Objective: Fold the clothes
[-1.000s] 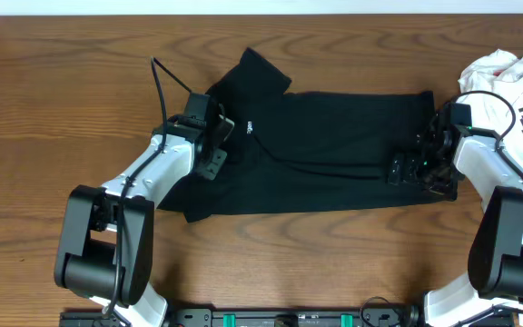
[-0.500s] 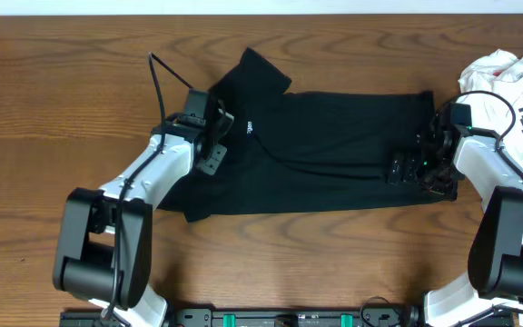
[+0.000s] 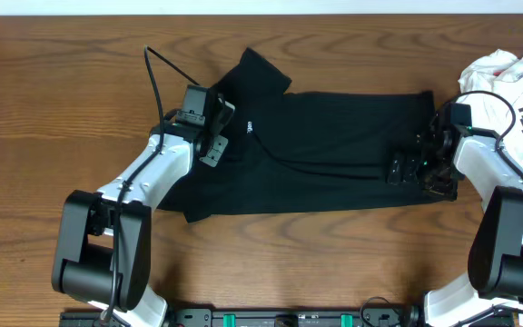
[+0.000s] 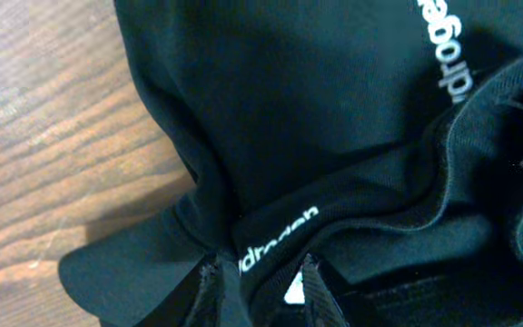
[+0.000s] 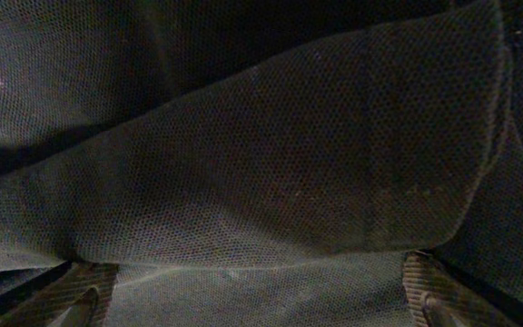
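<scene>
Black cloth fills the middle of the overhead view. The black garment (image 3: pixel 334 150) lies spread on the wooden bench (image 3: pixel 53 100) with its long side running left to right, closer to the far edge than to the near one. One flap at its left end points toward the far edge. A crumpled white garment (image 3: pixel 507 77) sits in the far right corner, near the black one's right end. The left pincer (image 3: pixel 212 136) is over the left part of the black garment, by a small patch of white lettering (image 3: pixel 249 127). The right pincer (image 3: pixel 409 171) rests on the garment's right end, close to its near hem. From this height I cannot tell how far either one is spread.

From the left wrist, 2 fingertips (image 4: pixel 209 289) stand narrow at the bottom of the frame. They hover part open above a raised ridge of the black fabric that carries a line of the lettering. More lettering shows at the top right. Bare wood lies to the left, and a loose flap of cloth hangs over it.

From the right wrist, the 2 fingertips (image 5: pixel 80 304) sit wide apart in the bottom corners. Fine-meshed black fabric covers the whole frame, with 1 broad fold slanting across it. The cloth lies between and ahead of the fingers, and nothing is clamped.
</scene>
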{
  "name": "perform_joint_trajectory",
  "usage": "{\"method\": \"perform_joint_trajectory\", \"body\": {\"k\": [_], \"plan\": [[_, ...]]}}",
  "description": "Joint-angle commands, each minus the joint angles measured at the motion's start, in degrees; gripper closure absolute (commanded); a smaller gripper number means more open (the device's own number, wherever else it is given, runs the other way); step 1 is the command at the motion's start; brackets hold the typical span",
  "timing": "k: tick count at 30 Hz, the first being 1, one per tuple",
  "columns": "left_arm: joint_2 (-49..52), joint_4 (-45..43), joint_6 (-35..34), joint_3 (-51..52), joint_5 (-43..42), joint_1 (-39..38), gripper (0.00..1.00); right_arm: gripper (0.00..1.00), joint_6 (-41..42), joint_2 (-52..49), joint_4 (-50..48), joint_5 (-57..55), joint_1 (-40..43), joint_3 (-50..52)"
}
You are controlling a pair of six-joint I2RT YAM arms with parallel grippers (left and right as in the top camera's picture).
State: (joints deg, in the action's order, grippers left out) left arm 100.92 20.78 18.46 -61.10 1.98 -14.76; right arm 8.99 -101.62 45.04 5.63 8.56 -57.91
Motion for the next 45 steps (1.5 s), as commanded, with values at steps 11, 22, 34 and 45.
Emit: {"method": "perform_joint_trajectory", "body": {"k": [11, 22, 34, 45], "plan": [[1.97, -3.8, 0.28, -1.27, 1.09, 0.35, 0.68, 0.01, 0.35, -0.61, -0.02, -0.7, 0.39, 0.5], [-4.39, -0.61, -18.12, -6.47, 4.87, 0.33, 0.67, 0.01, 0.35, -0.61, -0.04, -0.7, 0.39, 0.5], [-9.7, 21.27, -31.21, -5.7, -2.82, -0.37, 0.85, 0.01, 0.37, -0.61, -0.04, -0.7, 0.39, 0.5], [-1.51, 17.33, -14.38, -4.63, -1.7, -0.37, 0.56, 0.01, 0.37, -0.61, -0.04, -0.7, 0.39, 0.5]]}}
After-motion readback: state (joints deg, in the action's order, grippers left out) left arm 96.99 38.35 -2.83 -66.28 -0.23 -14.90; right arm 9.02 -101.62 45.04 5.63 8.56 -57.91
